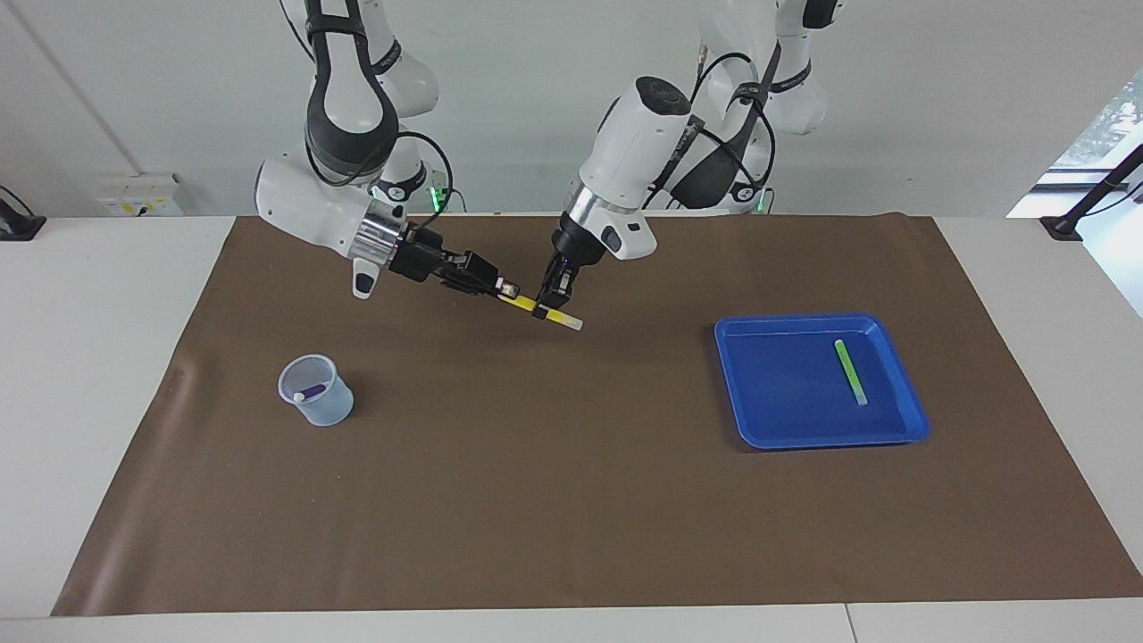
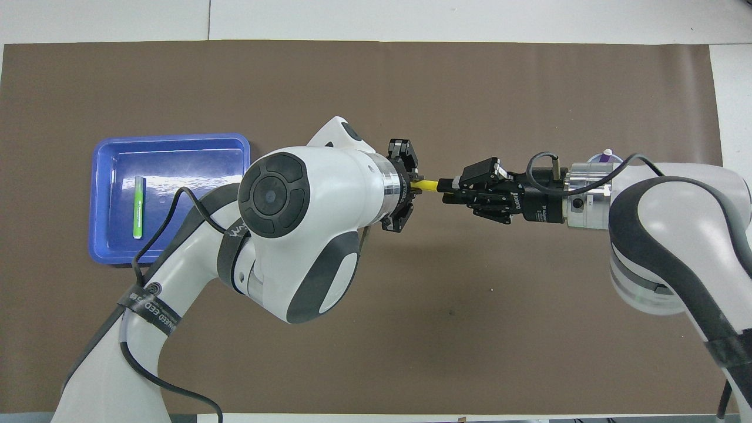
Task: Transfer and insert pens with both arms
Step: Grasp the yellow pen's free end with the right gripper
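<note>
A yellow pen [image 1: 525,304] hangs slanted in the air over the brown mat, between my two grippers. My left gripper [image 1: 555,304] points down and is shut on its middle, with the pale cap end sticking out below. My right gripper [image 1: 511,290] reaches in level and its fingertips are closing on the pen's other end. In the overhead view only a short yellow stretch of the pen [image 2: 429,185] shows between the left gripper [image 2: 413,187] and the right gripper [image 2: 447,191]. A purple pen [image 1: 311,391] stands in a clear cup [image 1: 320,406]. A green pen [image 1: 851,371] lies in the blue tray [image 1: 804,440].
The cup stands toward the right arm's end of the mat, and the tray [image 2: 170,138] toward the left arm's end. From above, my right wrist hides most of the cup, with only the purple pen's tip [image 2: 606,155] showing. The brown mat [image 1: 571,500] covers the table.
</note>
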`<state>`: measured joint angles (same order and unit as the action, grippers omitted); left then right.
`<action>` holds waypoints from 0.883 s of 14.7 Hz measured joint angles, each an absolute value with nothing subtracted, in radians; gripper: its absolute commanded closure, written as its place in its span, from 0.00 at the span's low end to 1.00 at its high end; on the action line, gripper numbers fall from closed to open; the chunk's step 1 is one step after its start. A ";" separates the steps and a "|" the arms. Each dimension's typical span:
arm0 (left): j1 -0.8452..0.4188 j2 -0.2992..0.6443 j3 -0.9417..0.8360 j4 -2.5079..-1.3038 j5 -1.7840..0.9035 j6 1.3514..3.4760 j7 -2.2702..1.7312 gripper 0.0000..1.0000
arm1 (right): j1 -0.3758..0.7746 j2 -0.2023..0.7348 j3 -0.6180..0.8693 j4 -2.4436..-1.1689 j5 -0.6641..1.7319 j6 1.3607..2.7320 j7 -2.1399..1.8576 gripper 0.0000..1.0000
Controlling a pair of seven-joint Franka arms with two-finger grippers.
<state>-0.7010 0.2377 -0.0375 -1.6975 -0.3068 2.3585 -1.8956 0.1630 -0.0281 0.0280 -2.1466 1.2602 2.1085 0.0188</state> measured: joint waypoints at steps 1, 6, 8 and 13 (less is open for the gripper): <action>-0.701 0.238 -0.037 -1.698 -0.307 2.359 -1.896 1.00 | 0.163 -0.028 0.028 -2.147 1.260 2.109 0.019 0.96; -0.701 0.240 -0.037 -1.698 -0.309 2.362 -1.898 1.00 | 0.163 -0.029 0.028 -2.147 1.270 2.109 0.019 1.00; -0.701 0.241 -0.037 -1.698 -0.309 2.362 -1.898 1.00 | 0.163 -0.029 0.028 -2.147 1.270 2.109 0.019 1.00; -0.701 0.242 -0.036 -1.699 -0.309 2.361 -1.829 0.05 | 0.162 -0.029 0.026 -2.147 1.271 2.109 0.019 1.00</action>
<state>-0.7011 0.2423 -0.0358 -1.6992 -0.3086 2.3614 -1.8289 0.1622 -0.0292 0.0264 -2.1472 1.2707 2.1089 0.0194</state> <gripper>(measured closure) 0.683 0.815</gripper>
